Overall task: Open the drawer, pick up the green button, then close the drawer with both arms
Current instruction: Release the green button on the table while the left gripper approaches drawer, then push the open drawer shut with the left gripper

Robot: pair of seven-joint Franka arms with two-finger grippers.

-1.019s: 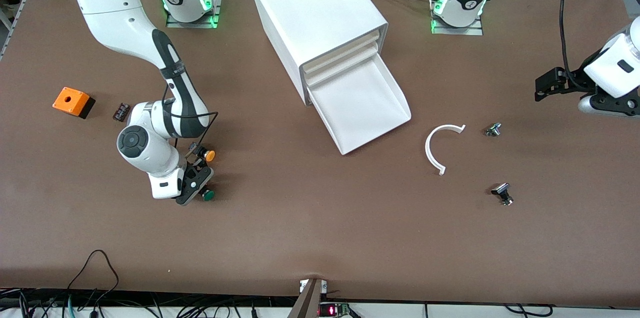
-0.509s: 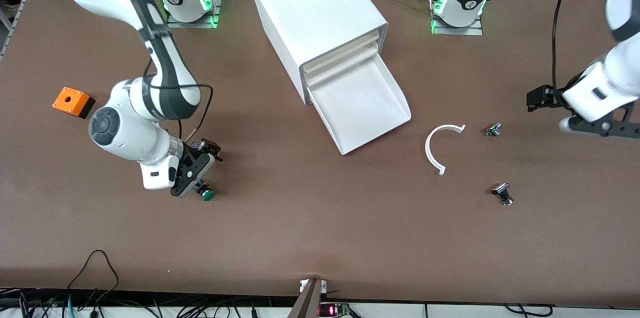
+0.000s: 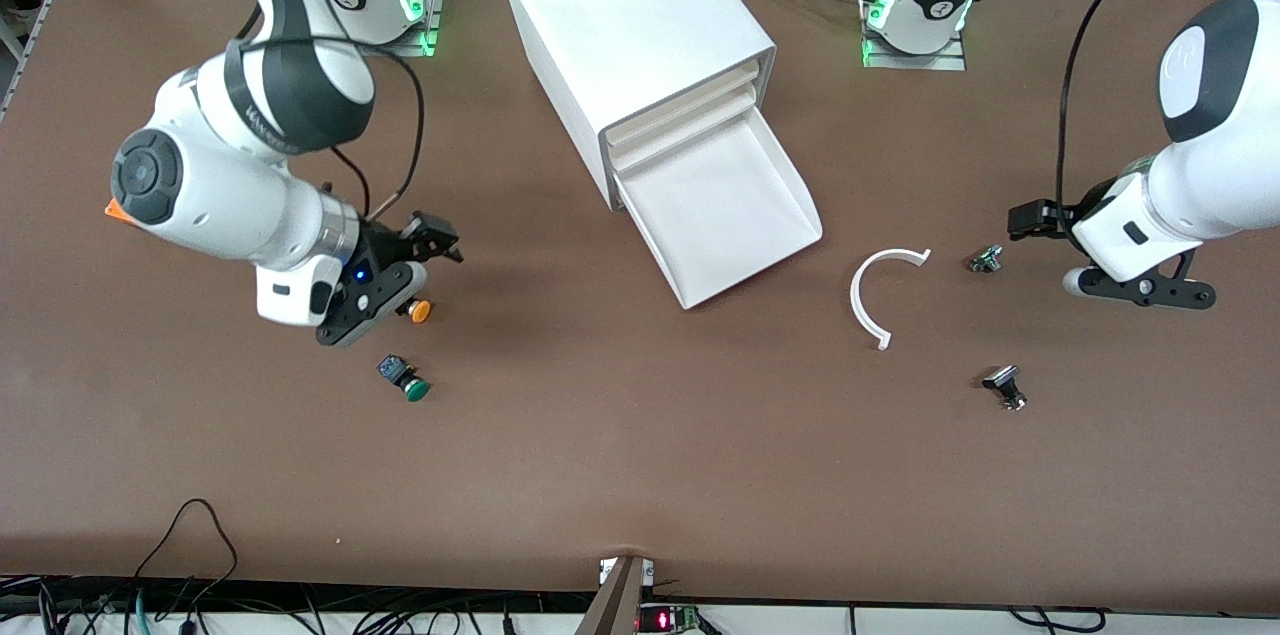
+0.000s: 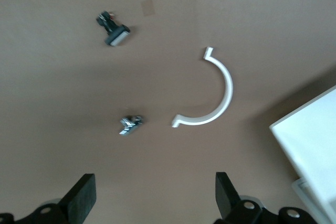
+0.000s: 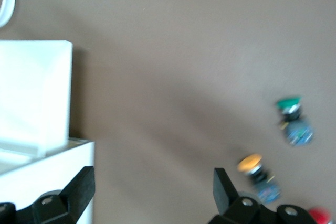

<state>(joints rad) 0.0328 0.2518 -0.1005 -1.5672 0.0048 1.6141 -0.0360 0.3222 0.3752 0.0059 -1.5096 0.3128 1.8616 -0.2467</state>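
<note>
Toward right arm's end: button (image 3: 405, 379) on table (image 3: 600, 465), on its side, free of right gripper (image 3: 385, 277), nearer the front camera
right gripper: fingers spread, empty, above orange-capped button (image 3: 418, 310)
left gripper (image 3: 1045, 245): fingers spread, empty, hovering near small metal part (image 3: 986, 259)
drawer (image 3: 720, 205): pulled out, nothing visible inside
</note>
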